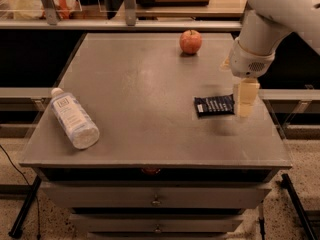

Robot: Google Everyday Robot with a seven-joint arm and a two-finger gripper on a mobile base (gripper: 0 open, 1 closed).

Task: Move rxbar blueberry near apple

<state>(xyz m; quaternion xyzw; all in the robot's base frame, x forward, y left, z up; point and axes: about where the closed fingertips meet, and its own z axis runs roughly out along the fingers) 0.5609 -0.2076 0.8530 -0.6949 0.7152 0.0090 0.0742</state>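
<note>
The rxbar blueberry [214, 105] is a flat dark navy wrapper with white lettering, lying on the right part of the grey table top [140, 89]. The apple [190, 41], round and red-orange, stands near the far edge, well beyond the bar. My gripper [245, 99] hangs from the white arm at the bar's right end, its cream-coloured fingers pointing down and overlapping the wrapper's right edge.
A clear plastic bottle with a white label [74, 118] lies on its side near the table's left front corner. Drawers [157, 200] sit below the front edge. A shelf with clutter [100, 4] runs behind the table.
</note>
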